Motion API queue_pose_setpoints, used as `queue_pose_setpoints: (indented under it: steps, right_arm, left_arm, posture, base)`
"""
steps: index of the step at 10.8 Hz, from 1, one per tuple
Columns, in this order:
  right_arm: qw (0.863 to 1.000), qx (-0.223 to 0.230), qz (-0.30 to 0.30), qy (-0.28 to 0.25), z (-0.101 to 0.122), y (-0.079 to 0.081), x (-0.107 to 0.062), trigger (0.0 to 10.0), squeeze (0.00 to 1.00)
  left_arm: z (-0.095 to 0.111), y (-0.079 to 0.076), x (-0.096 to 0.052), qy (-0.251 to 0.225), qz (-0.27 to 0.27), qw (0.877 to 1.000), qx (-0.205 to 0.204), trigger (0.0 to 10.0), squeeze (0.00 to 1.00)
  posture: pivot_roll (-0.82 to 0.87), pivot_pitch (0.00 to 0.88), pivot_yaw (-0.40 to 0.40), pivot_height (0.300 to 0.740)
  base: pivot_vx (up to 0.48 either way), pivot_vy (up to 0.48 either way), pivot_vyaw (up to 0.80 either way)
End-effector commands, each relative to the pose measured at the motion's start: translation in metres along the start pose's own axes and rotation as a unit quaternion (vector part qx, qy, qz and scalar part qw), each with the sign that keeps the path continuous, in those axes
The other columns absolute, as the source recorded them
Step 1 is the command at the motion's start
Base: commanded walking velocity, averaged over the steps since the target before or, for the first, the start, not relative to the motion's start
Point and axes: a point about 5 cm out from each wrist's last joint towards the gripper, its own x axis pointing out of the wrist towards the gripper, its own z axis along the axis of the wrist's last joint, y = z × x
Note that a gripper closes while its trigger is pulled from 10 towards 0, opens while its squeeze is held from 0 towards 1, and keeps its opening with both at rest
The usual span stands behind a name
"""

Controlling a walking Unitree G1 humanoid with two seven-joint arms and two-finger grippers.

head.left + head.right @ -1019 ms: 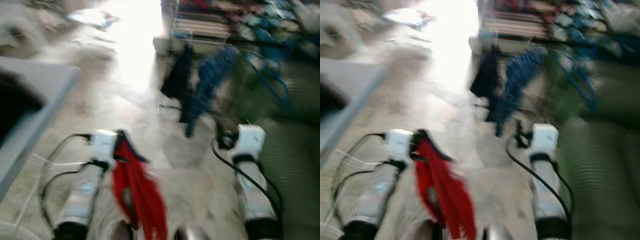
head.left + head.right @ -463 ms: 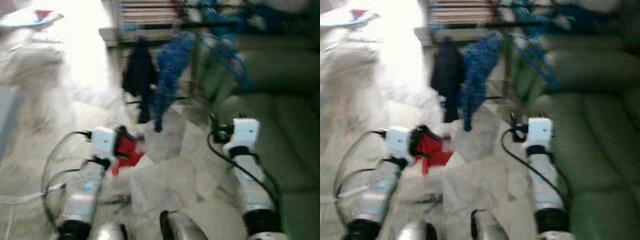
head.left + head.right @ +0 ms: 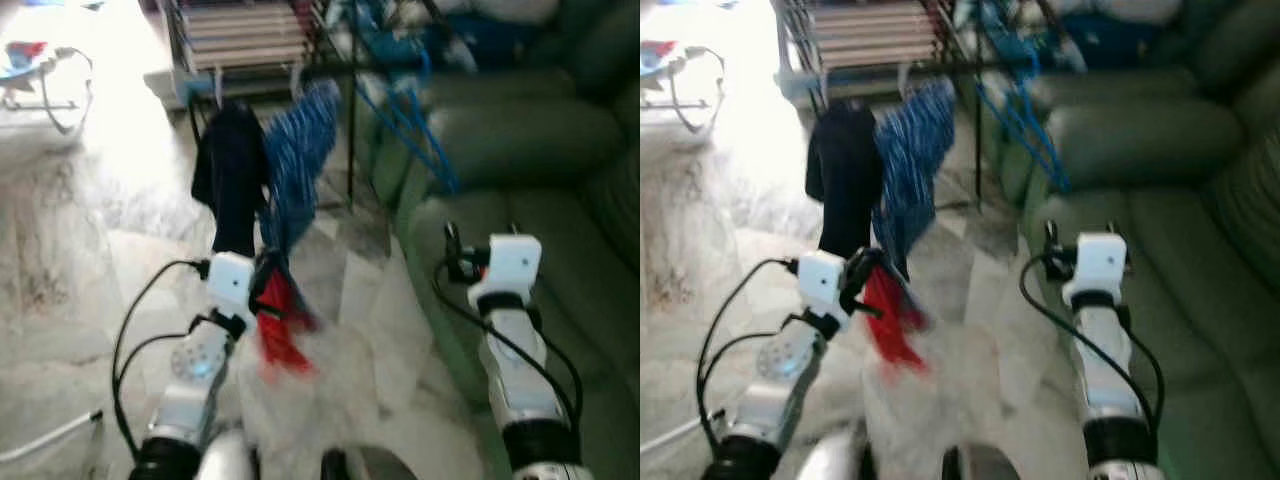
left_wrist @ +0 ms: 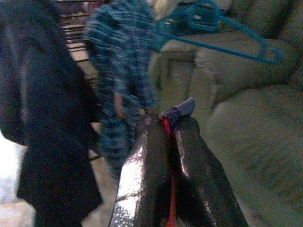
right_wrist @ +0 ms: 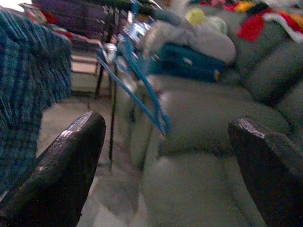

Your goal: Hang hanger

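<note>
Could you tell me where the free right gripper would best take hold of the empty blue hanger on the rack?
Probably on a bare sloping arm of the blue hanger, coming from the sofa side. It hangs off the rack with that thin arm exposed, and the right gripper faces it, fingers spread wide.

Pale marble floor (image 3: 120,260), drying rack (image 3: 250,50) and green sofa (image 3: 520,160) standing on it

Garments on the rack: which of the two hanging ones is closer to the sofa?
The blue patterned garment. It hangs on the sofa side of the rack, while the black garment hangs on the far side from it.
</note>
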Motion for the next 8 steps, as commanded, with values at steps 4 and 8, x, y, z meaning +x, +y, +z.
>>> queue_pose_setpoints:
  steps: [4, 8]
  right_arm:
    - [1.0, -0.012, 0.007, -0.008, 0.001, 0.005, 0.001, 10.0, 0.0]
    - [1.0, -0.027, -0.002, -0.013, 0.003, -0.005, 0.009, 10.0, 0.0]
  left_arm:
    - [0.0, 0.0, -0.001, 0.002, -0.008, 1.0, 0.003, 10.0, 0.0]
    - [-0.001, 0.001, 0.002, 0.011, -0.003, 1.0, -0.002, 10.0, 0.0]
  posture:
    - [-0.06, 0.14, -0.058, 0.74]
    - [-0.05, 0.138, -0.057, 0.74]
  base:
    - [0.472, 0.0, 0.0]
    - [0.369, 0.246, 0.0]
